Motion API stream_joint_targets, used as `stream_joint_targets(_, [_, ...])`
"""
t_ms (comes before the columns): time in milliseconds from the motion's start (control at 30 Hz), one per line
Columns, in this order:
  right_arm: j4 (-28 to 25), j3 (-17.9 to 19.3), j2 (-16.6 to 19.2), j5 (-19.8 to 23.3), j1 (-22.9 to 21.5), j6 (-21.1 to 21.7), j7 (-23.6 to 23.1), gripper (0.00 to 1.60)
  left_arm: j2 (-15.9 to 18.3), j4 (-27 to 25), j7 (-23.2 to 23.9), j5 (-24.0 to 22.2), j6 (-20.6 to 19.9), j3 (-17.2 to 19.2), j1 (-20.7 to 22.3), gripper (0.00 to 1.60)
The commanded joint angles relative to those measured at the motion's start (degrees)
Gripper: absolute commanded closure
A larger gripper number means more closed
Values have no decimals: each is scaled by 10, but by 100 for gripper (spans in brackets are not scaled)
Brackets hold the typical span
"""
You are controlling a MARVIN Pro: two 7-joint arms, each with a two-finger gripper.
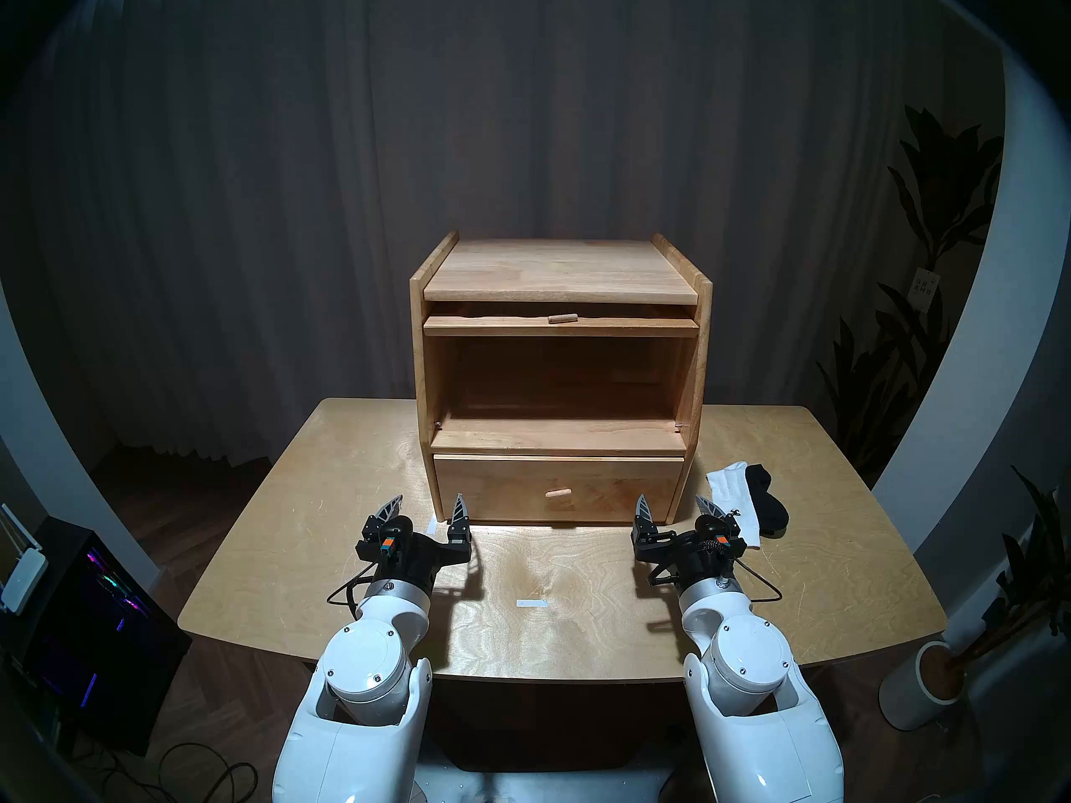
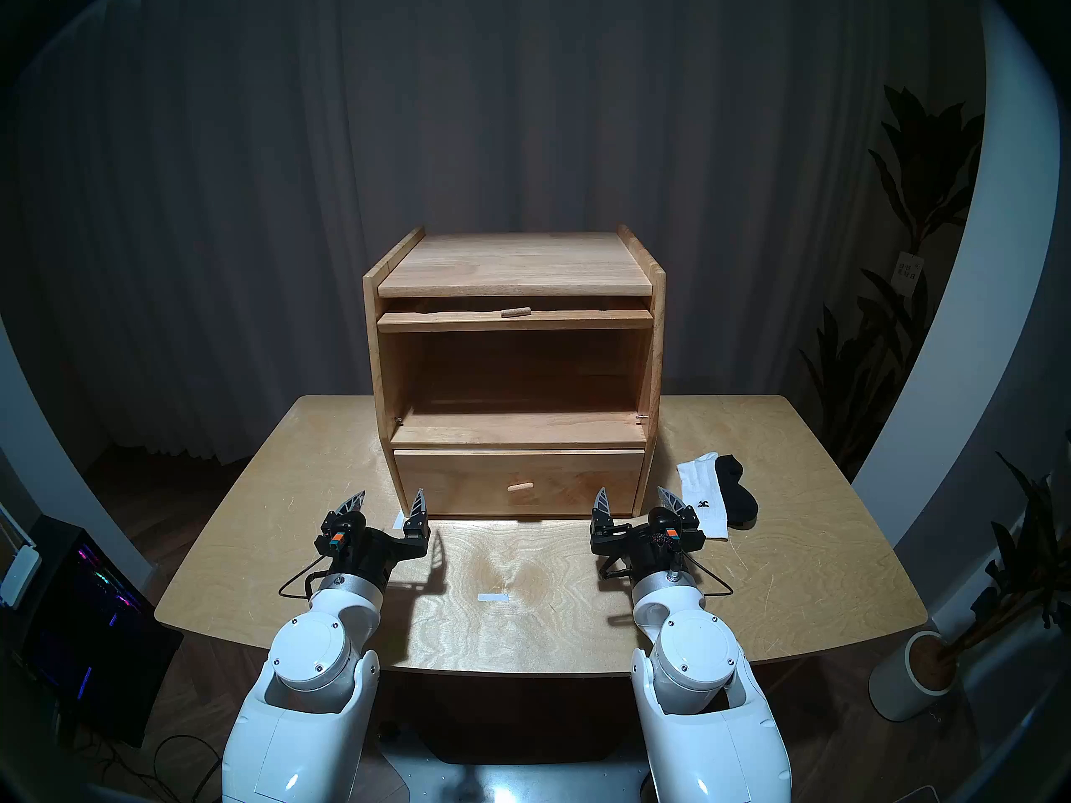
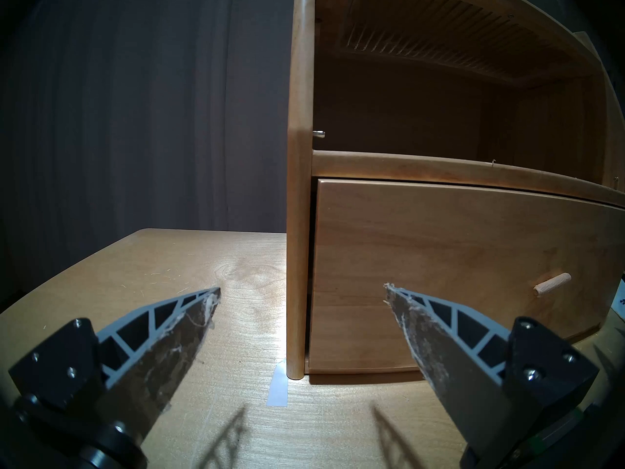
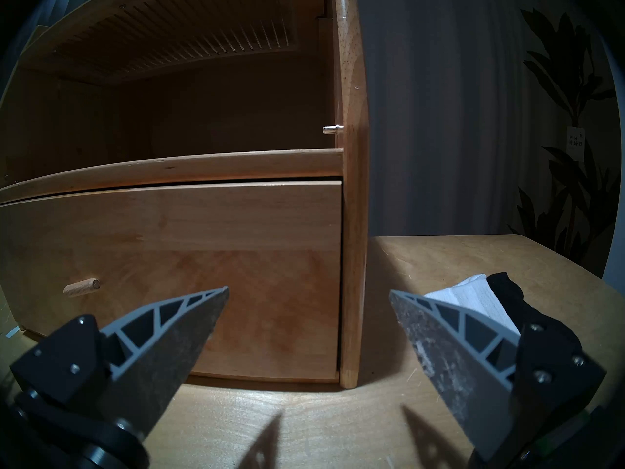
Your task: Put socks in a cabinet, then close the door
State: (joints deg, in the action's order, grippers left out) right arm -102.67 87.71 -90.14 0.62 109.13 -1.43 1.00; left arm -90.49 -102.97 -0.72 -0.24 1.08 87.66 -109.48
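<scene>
Lying lengthwise just right of the boxy light-wood cabinet [image 1: 559,379], limp white and black socks [image 1: 747,503], nearest the wide-open, empty right claw [image 1: 675,509].

We are noting a light plywood tabletop [image 1: 359,564] with two strips of pale tape lying on it: one near the front middle [image 1: 531,603], one further back on the left [image 3: 278,387]. Grey curtains [image 1: 290,205] are hanging behind. A dark-leaved plant [image 1: 927,298] is standing at the right, a white cylindrical pot [image 1: 921,683] below it. A dark computer case [image 1: 87,639] is glowing on the floor at left.
</scene>
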Motion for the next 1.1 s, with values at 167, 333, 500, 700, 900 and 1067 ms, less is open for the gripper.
stream_joint_targets(167, [-79, 0, 31, -27, 32, -36, -10, 0, 2, -15, 6, -5, 7, 3, 1, 0])
stream_joint_targets(333, [-110, 20, 43, -17, 45, -62, -19, 0, 6, -9, 10, -9, 8, 8, 3, 0])
stream_joint_targets(500, [-146, 58, 43, 28, 69, -62, -32, 0, 8, -8, 13, -13, 8, 12, 3, 0])
stream_joint_targets(700, [-183, 97, 9, 120, 101, -36, -32, 0, 10, 3, 17, -17, 2, 14, 6, 0])
stream_joint_targets(900, [-173, 120, -15, 189, 136, -15, -26, 0, 10, 8, 22, -19, 1, 9, 11, 0])
stream_joint_targets(1067, [-176, 143, -39, 259, 168, 8, -24, 0, 11, 12, 28, -21, 1, -1, 13, 0])
